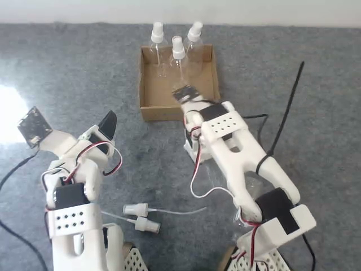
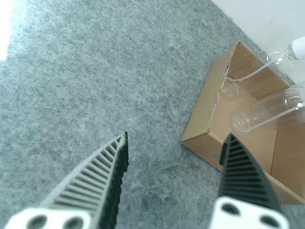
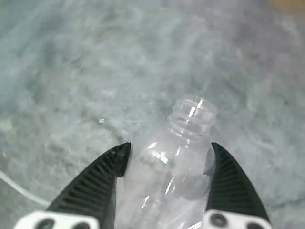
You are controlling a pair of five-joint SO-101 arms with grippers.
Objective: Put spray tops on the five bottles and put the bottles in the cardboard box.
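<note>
Right pincer [image 3: 170, 145]: a clear bottle [image 3: 171, 174] sits inside it, body filling the gap. Clamped, not merely flanked. The bottle has no top and its threaded neck is bare. Long axis runs straight out from the pincer, mouth leading, toward the side where a sliver of the cardboard box [image 1: 169, 113] shows. Grey counter [image 1: 84, 73] lies behind the bottle; whether it rests on the counter or hangs above it, cannot tell.

Left pincer [image 2: 177, 137]: open, jaws spread wide, nothing between them. It hangs over bare counter on the left side, aimed toward the far edge. The near left corner of the box is just beyond its tips.

The box is at the middle of the far edge, open side up. Three capped bottles [image 1: 178, 56] are grouped at its far end, white spray heads reaching past the far wall. They look to be standing.

Near edge, between the two arms: two loose spray tops, one [image 1: 135, 210] closer to the box, the other [image 1: 148, 226] just beside it and nearer the edge. Both lie flat. The dip tube [image 1: 180, 212] of the first trails toward the right arm.
</note>
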